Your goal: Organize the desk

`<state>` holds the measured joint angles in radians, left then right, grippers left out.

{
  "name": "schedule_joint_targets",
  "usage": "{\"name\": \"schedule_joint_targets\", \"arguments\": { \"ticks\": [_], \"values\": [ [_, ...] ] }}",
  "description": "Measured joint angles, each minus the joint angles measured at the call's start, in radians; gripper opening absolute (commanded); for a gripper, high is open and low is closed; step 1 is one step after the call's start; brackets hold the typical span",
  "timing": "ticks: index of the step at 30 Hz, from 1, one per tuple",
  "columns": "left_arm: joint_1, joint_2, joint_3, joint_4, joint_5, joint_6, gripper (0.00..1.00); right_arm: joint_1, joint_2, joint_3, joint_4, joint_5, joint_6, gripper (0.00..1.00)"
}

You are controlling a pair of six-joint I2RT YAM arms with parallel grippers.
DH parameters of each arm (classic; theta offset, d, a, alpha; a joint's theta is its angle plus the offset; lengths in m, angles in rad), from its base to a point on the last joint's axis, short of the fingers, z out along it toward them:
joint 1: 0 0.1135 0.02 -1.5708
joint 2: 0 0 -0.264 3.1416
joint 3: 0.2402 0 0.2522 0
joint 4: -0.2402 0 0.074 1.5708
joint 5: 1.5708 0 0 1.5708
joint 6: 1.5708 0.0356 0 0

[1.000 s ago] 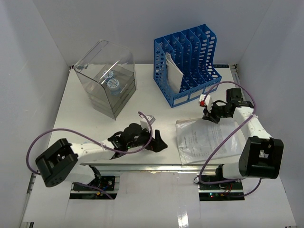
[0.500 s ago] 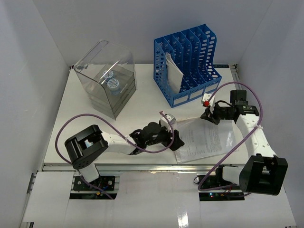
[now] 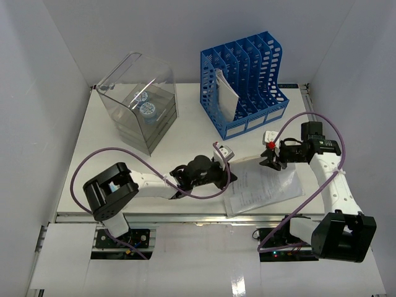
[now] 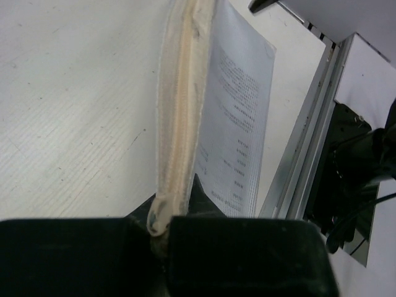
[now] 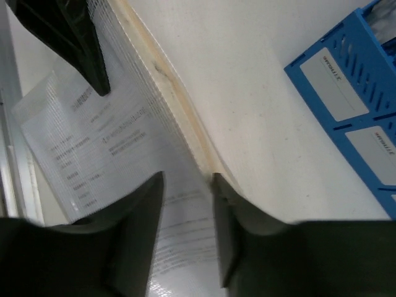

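The desk [image 3: 117, 170] is a white tabletop with a metal rail [image 3: 161, 216] along its front. A translucent mesh zip pouch [image 3: 266, 185] holding printed sheets lies near the front right. My left gripper [image 3: 227, 175] reaches across from the left and is shut on the pouch's cream zipper edge [image 4: 182, 111], pinched between the jaws [image 4: 162, 224]. My right gripper [image 3: 272, 162] hovers over the pouch's far corner, open. In the right wrist view its fingers [image 5: 187, 178] straddle the zipper edge [image 5: 167, 77] without clamping it.
A blue slotted file rack [image 3: 244, 80] with a folded paper in one slot stands at the back right. A clear plastic drawer box [image 3: 139, 108] stands at the back left. White walls enclose the desk on three sides.
My left arm swung right from the front middle to the pouch and shut on its zipper edge. My right gripper opened and let go of the pouch corner, and the pouch turned slightly.
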<state>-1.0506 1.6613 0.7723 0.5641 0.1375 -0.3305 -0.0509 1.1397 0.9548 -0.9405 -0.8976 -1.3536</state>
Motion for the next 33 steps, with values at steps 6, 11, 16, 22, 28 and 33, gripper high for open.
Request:
{"name": "schedule_joint_targets", "arguments": {
  "ticks": [6, 11, 16, 22, 28, 33],
  "values": [
    [-0.001, -0.128, 0.062, -0.250, 0.028, 0.179, 0.00, 0.001, -0.047, 0.030, -0.213, -0.015, -0.330, 0.91],
    [-0.001, -0.218, 0.180, -0.491, 0.035, 0.351, 0.00, 0.025, -0.105, 0.102, -0.251, -0.033, -0.445, 0.90],
    [-0.001, -0.289, 0.230, -0.632, 0.038, 0.478, 0.00, 0.157, -0.070, 0.236, -0.258, -0.021, -0.455, 0.94],
    [-0.001, -0.309, 0.297, -0.769, 0.025, 0.588, 0.00, 0.380, -0.005, 0.272, -0.241, 0.078, -0.355, 0.93],
    [0.021, -0.335, 0.369, -0.908, -0.029, 0.663, 0.00, 0.491, 0.061, 0.343, -0.276, 0.161, -0.260, 0.73],
    [0.013, -0.371, 0.384, -0.956, -0.070, 0.703, 0.00, 0.518, 0.069, 0.360, -0.260, 0.265, -0.172, 0.70]
  ]
}}
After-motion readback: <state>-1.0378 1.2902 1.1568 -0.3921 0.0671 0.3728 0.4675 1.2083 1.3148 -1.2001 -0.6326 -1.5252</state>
